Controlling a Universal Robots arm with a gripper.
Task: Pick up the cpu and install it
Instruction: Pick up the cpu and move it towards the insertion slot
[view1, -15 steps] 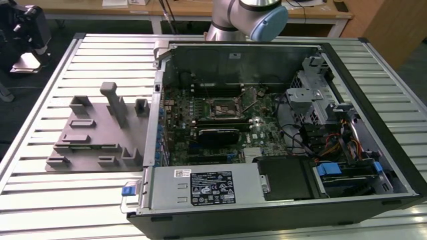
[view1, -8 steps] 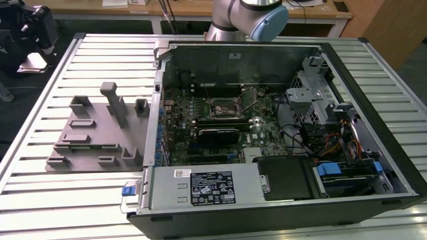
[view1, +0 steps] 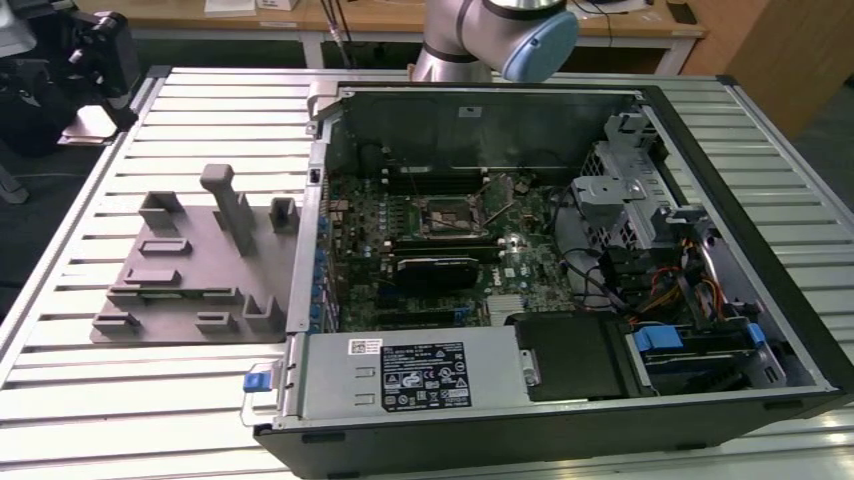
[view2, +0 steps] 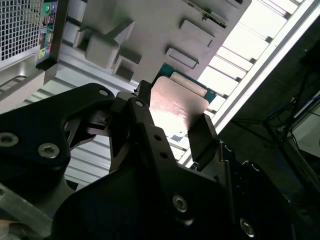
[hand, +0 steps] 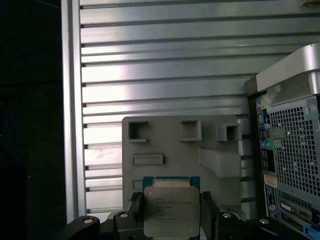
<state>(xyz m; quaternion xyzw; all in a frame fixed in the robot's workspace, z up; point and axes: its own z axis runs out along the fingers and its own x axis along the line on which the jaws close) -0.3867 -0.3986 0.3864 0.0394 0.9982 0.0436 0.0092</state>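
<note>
While the gripper (hand: 171, 215) is pinching the cpu (hand: 170, 205) by two opposite edges, the chip is hanging clear of the grey fixture plate (hand: 165, 135) on the slatted table (hand: 150, 50), beside the computer case (hand: 290, 130). Pickup is looking done; installing is likely calling for squaring the chip over the motherboard socket (view1: 450, 215).

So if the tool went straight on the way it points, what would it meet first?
Probably the grey fixture plate on the slatted table: in the first wrist view it lies directly beyond the tool and the cpu it grips. Depth is unclear.
</note>
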